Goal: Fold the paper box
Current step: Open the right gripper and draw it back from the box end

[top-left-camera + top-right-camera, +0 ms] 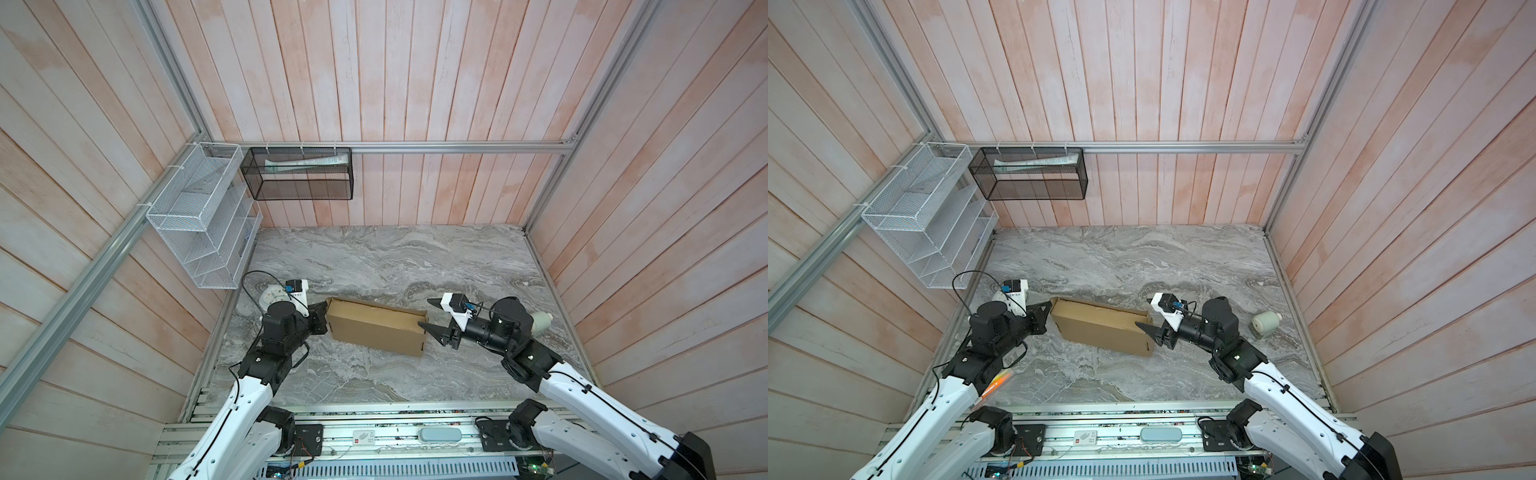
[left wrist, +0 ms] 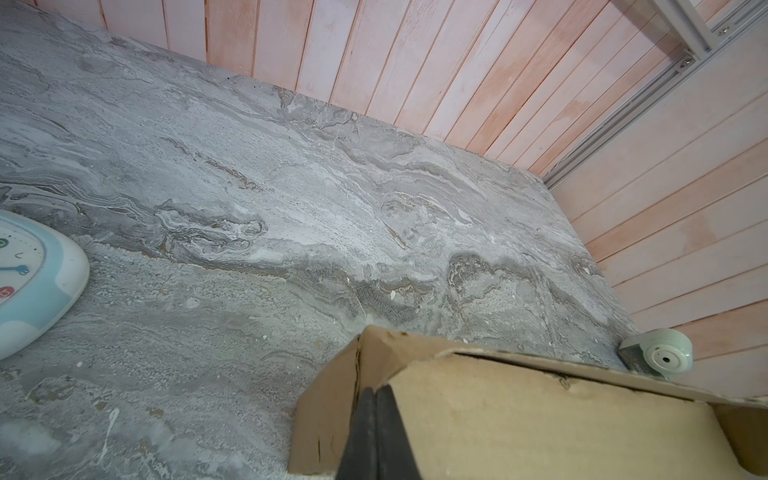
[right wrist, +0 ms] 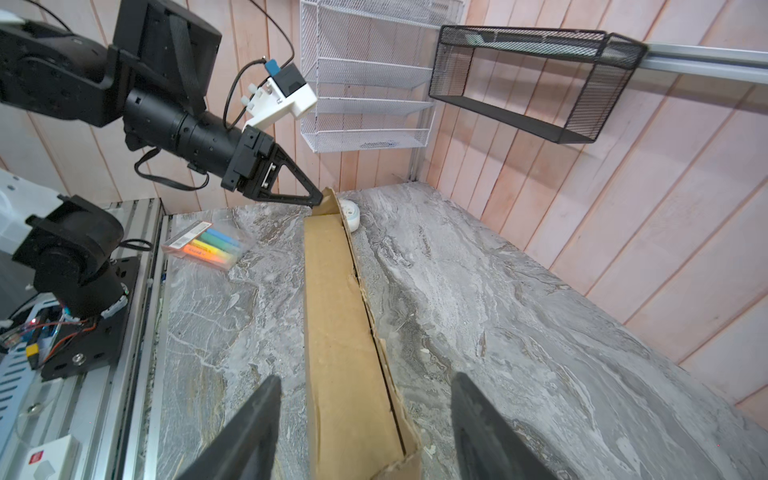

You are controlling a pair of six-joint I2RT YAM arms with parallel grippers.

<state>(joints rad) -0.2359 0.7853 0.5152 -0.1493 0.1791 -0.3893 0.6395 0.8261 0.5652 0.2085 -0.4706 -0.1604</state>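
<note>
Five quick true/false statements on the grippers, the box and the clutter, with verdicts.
1. The right gripper is open, straddling one end of the paper box. True.
2. The left gripper is wide open. False: it is shut, its tip at the box's other end.
3. The box is a flat sheet. False: it is folded into a box shape.
4. A clock lies on the table. True.
5. The black basket stands on the table. False: it hangs on the wall.
</note>
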